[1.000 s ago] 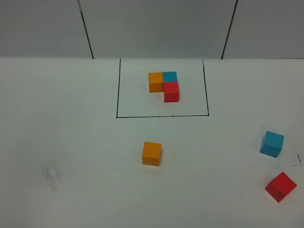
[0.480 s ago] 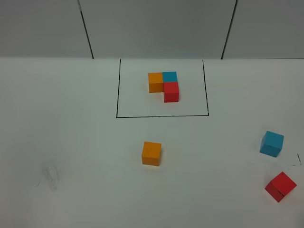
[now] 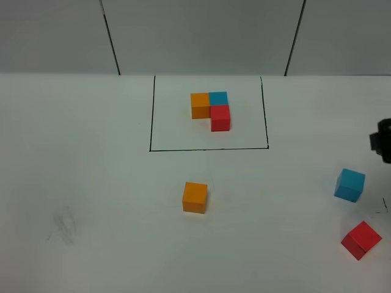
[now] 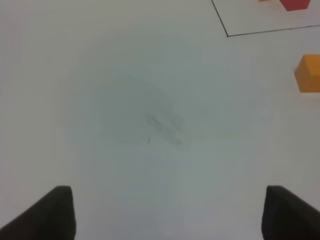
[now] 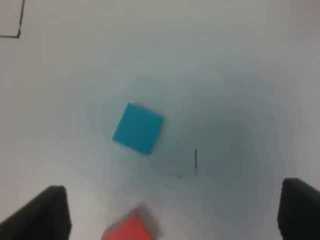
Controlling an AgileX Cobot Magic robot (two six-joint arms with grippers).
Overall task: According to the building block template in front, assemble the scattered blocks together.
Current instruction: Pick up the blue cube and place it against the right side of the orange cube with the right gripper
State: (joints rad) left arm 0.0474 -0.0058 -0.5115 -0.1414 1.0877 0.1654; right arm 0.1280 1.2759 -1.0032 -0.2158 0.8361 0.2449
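Both left gripper [image 4: 167, 212] and right gripper [image 5: 172, 212] gape wide, empty; blue block [image 5: 138, 128] sits skewed (red block [image 5: 127, 229] near), so closing could spin it away

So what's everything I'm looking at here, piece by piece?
Table: one, white, fills the view.
Black rectangle: one, drawn at the far middle.
Template: one L of three joined cubes, orange, blue, red, inside the rectangle.
Orange block: one, loose, in front of the rectangle.
Blue block: one, light blue, right side.
Red block: one, nearer than the blue, apart from it.
Smudge: one, grey, near left.
Left jaws: one pair, dark fingertips wide apart, over the table by the smudge.
Right jaws: one pair, dark fingertips wide apart, over the blue block.
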